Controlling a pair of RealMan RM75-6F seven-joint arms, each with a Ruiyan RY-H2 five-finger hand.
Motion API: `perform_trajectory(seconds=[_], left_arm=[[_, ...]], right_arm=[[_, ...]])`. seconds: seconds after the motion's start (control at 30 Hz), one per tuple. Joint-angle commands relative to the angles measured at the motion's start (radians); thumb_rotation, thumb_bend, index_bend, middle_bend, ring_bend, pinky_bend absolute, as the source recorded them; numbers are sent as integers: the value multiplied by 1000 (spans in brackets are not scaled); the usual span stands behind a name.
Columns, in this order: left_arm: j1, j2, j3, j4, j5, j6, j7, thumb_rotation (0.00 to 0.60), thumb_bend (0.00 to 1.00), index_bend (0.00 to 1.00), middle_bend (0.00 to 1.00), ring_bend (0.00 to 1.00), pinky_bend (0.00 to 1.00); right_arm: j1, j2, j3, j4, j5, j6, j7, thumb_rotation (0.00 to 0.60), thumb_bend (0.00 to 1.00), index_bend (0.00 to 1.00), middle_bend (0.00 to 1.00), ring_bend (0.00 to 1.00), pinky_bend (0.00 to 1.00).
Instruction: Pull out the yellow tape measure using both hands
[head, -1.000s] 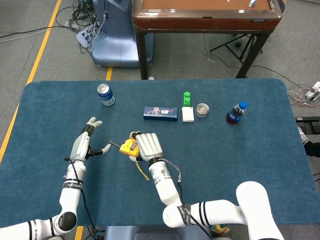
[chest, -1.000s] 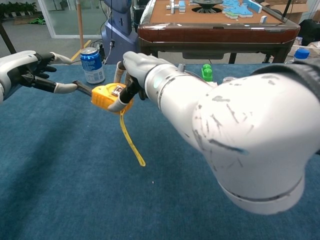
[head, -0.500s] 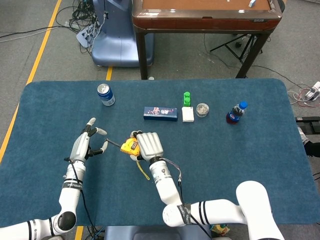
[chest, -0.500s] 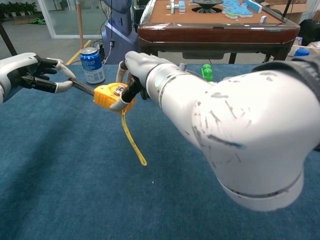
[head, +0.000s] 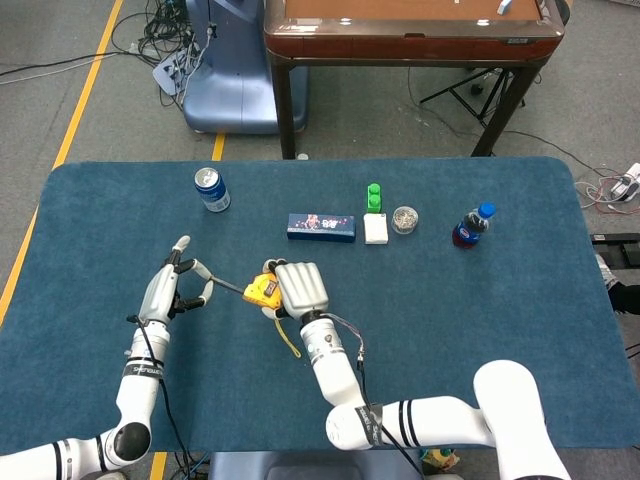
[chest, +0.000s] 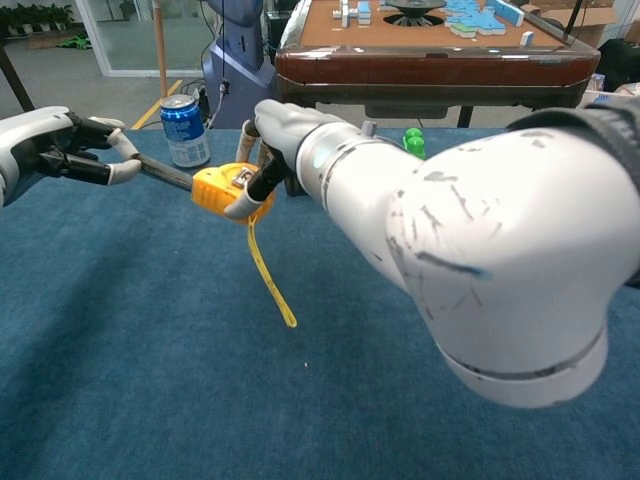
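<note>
— What can't you make out?
— Your right hand (head: 298, 290) covers part of the yellow tape measure (head: 262, 291), fingers clenched around it above the worktop (head: 480, 310).

— What's changed?
— Your left hand (head: 170, 293) now pinches the blade (chest: 168, 175), drawn further out than before.

— Counts?
— One strap (chest: 268, 283) dangling, one can (head: 211, 189), one bottle (head: 470, 226) beyond.

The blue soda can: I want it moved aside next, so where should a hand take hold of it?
Grip the blue soda can around its round side wall, about mid-height, probably with the left hand, which is nearer. It stands upright near the table's far left, apart from other things, so fingers can likely wrap it from the front.
</note>
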Motion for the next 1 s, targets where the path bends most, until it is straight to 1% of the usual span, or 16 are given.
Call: perform_trajectory(seconds=[0.03, 0.2, 0.33, 0.63, 0.8, 1.0], left_arm=[[4, 1, 1, -1, 8, 1, -10, 600, 398, 575, 16, 0, 0], [13, 10, 8, -2, 35, 1, -30, 600, 398, 576, 20, 0, 0], [18, 23, 12, 3, 47, -10, -45, 600, 398, 577, 23, 0, 0], [45, 49, 27, 6, 85, -14, -95, 600, 398, 574, 24, 0, 0], [60, 61, 39, 3, 109, -4, -108, 600, 398, 573, 24, 0, 0], [77, 72, 50, -6, 123, -2, -128, 600, 398, 568, 24, 0, 0]], right_arm=[[-3, 9, -6, -6, 3, -6, -2, 600, 768, 754, 722, 690, 428], [-25, 52, -28, -42, 15, -36, 3, 600, 767, 754, 722, 689, 428], [-55, 107, -63, -94, 0, -55, 18, 600, 768, 754, 722, 689, 428], [-158, 276, -167, -239, -69, -73, 82, 600, 768, 758, 726, 690, 428], [-227, 377, -236, -313, -138, -68, 137, 600, 768, 759, 727, 691, 428], [-314, 495, -308, -376, -223, -65, 224, 600, 768, 759, 728, 692, 428]])
